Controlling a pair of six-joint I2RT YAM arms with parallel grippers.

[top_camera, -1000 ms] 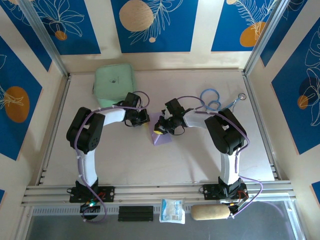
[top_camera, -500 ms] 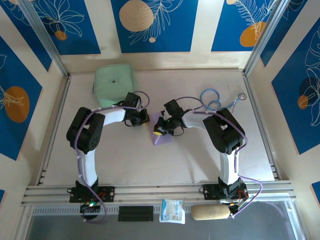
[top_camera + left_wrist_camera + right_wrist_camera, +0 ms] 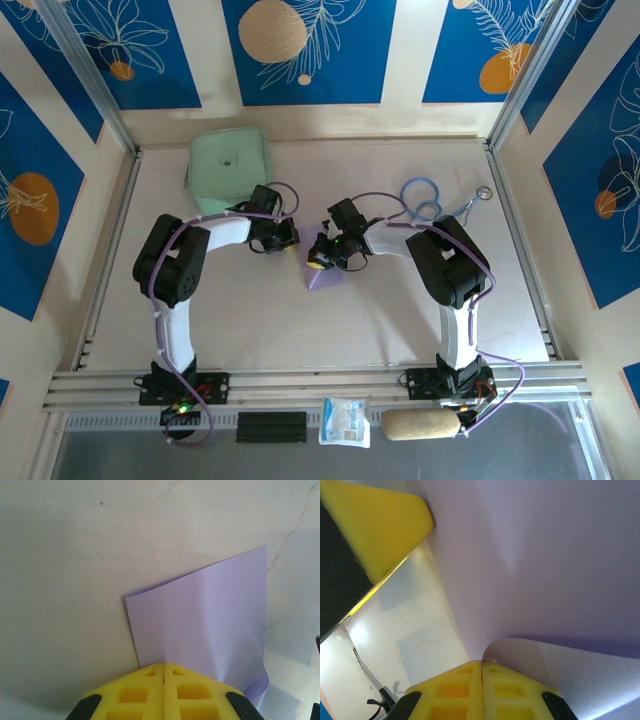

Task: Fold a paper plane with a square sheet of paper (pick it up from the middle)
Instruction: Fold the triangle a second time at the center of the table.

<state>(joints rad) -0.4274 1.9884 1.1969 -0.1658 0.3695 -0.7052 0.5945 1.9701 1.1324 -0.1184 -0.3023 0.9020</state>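
One pouch point(image 3: 227, 157), mint-green and rounded, lies flat near the far-left corner of the counter point(image 3: 300, 330); it looks closed, and what it holds cannot be seen. A small white-and-blue packet point(image 3: 345, 421) and a beige roll point(image 3: 422, 424) lie just beyond the near edge, below the arm bases, the roll to the right of the packet.

The lilac sheet point(image 3: 324, 277) sits at the middle of the counter, partly folded, between the two arms. In the left wrist view the sheet point(image 3: 205, 625) shows one corner raised away from the counter and a soft crease down its face, and the left pincer point(image 3: 163, 667) is pressed together on its near edge. In the right wrist view the right pincer point(image 3: 482, 664) is likewise pinched tight where the sheet point(image 3: 545, 555) curls over. From above, the left pincer point(image 3: 289, 247) and right pincer point(image 3: 316, 263) stand near each other over the sheet.

A blue loop of tubing point(image 3: 422, 198) lies near the far-right corner. The counter is pale and faintly veined, fenced by metal rails. Cream walls carry blue panels point(image 3: 310, 50) printed with white leaves and orange discs.
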